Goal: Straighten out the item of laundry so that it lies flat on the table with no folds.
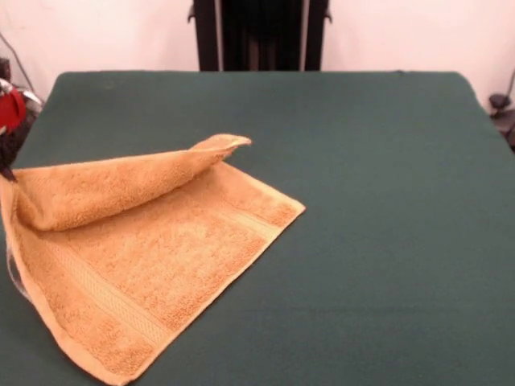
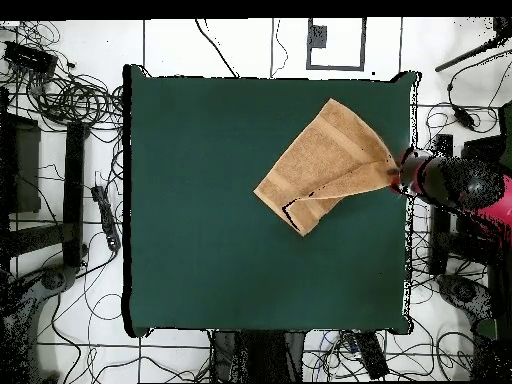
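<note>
Front view shows the golden-orange terry towel point(image 1: 153, 265) lying near the table's point(image 1: 370, 161) left edge, one corner folded back over itself. The gripper point(image 1: 6, 165) sits at that lifted edge; it's clamped on the towel.

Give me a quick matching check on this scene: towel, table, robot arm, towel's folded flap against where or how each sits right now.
Things:
1. towel
2. table
3. robot arm
4. folded flap

States:
A. dark green, mostly bare
B. at the table's edge, by the towel's corner
C. golden-orange, partly folded
D. doubled back over the rest of the towel

Pairs: 1-C, 2-A, 3-B, 4-D
</note>
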`<state>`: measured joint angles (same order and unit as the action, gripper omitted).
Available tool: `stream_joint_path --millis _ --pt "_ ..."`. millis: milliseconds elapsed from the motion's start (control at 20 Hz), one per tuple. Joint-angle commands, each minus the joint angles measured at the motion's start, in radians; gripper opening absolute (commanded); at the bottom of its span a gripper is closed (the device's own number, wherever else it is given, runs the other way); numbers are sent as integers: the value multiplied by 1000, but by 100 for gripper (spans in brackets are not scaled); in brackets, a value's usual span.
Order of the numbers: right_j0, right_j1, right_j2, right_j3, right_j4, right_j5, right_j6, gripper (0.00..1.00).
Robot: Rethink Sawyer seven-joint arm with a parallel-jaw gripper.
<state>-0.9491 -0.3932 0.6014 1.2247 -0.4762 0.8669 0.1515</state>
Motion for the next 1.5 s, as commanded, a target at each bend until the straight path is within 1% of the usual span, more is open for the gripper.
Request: stream_joint_path --millis 50,200,250,350,500,600,800,900,1100,1150,1300,1400,1500 --pt "139 49 -123 127 104 -267 693 0" --pt "175 47 -179 131 165 -324 809 0" --pt "180 50 -189 134 185 -336 828 0" --pt "184 58 -198 131 212 -343 833 0" --pt "188 66 -202 121 228 -328 822 0" --pt "163 71 -171 128 228 -291 763 0" --pt "106 83 -90 125 209 -119 554 0" --pt "100 84 -86 115 213 -46 517 0" --pt "73 107 -55 97 221 48 454 0" --pt "66 112 -44 90 217 82 419 0" --pt "47 127 -3 51 165 180 235 0" --pt "45 139 0 15 147 231 203 0" --pt "37 153 9 -7 132 242 166 0"
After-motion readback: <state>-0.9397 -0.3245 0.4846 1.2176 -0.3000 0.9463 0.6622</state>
